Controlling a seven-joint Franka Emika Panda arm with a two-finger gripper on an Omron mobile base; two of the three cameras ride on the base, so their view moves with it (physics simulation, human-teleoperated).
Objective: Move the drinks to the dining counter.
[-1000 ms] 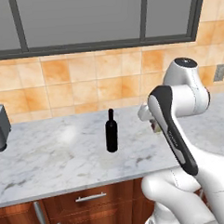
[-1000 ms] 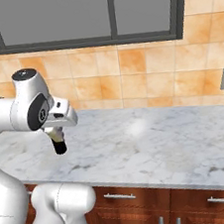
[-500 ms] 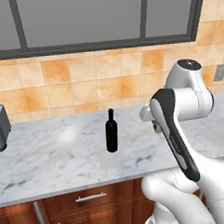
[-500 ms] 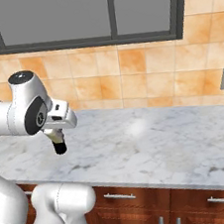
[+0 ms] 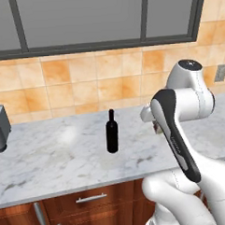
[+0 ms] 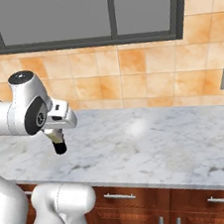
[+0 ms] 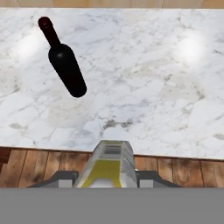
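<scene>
Between the end effector (image 7: 109,173) fingers, a clamped carton (image 7: 109,168), mostly cut off below.

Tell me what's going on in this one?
A white robot arm is working at a marble counter over wooden cabinets. Its tool is closed on a small carton, held up above the counter's front edge. A dark wine bottle stands upright on the counter, apart from the tool and untouched. Neither drink has reached a dining counter yet.
</scene>
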